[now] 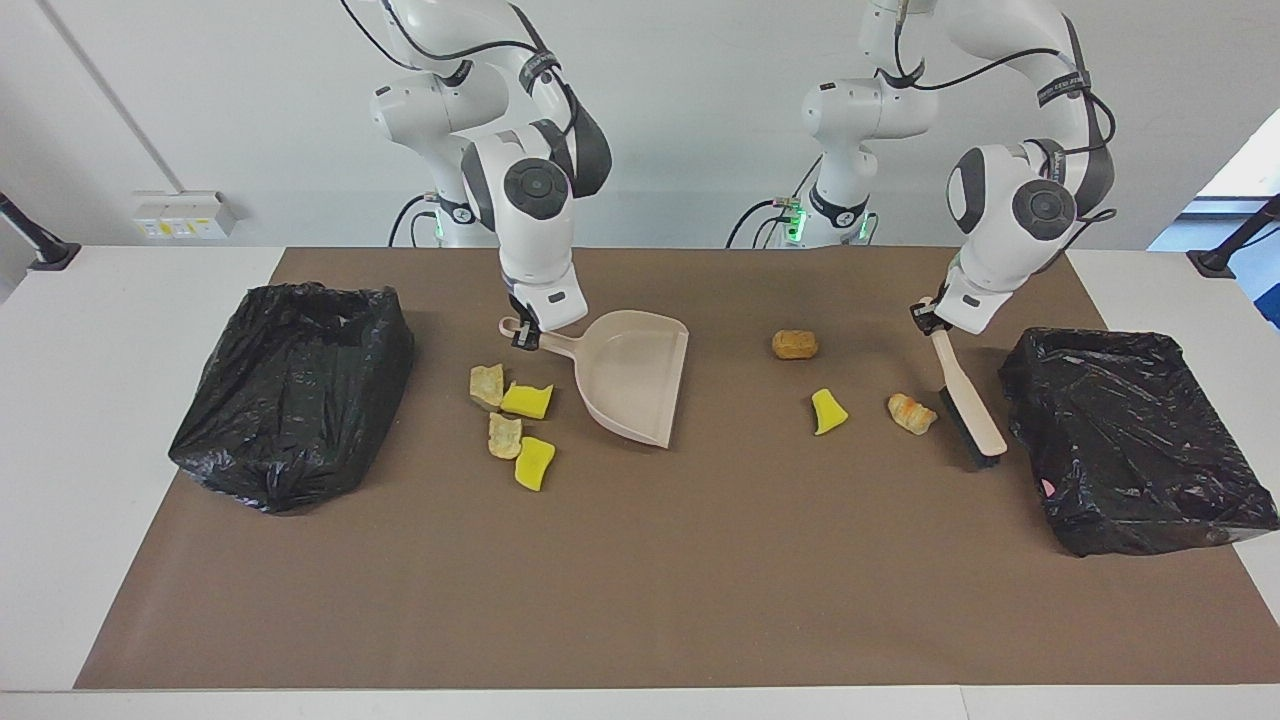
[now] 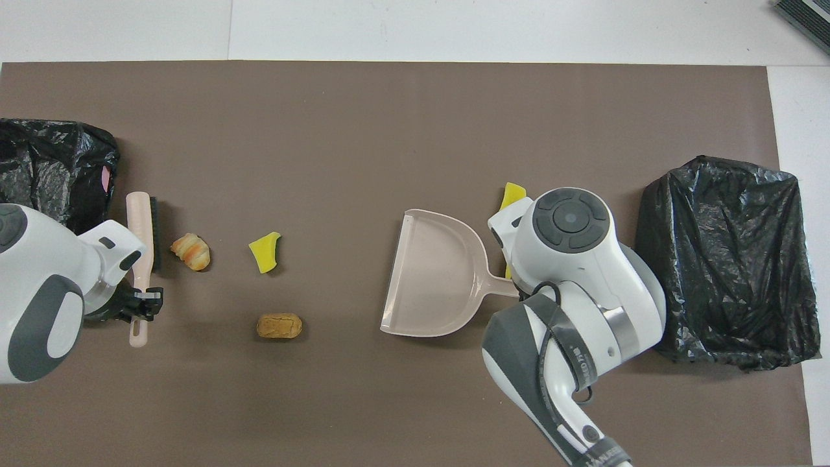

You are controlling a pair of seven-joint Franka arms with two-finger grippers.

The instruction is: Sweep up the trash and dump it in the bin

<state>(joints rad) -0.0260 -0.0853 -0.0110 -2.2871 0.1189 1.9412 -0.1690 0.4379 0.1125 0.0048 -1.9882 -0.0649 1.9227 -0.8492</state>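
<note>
The left gripper (image 1: 929, 318) grips a brush (image 1: 966, 404) beside three trash pieces (image 1: 828, 410), ready to sweep. The right gripper (image 1: 522, 334) clamps the dustpan (image 1: 632, 386) handle, its mouth facing them.

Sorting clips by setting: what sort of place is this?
Probably a robotics lab: two white robot arms bolted at a white table covered with a brown mat, bare white wall, staged sponge and bread scraps.
</note>
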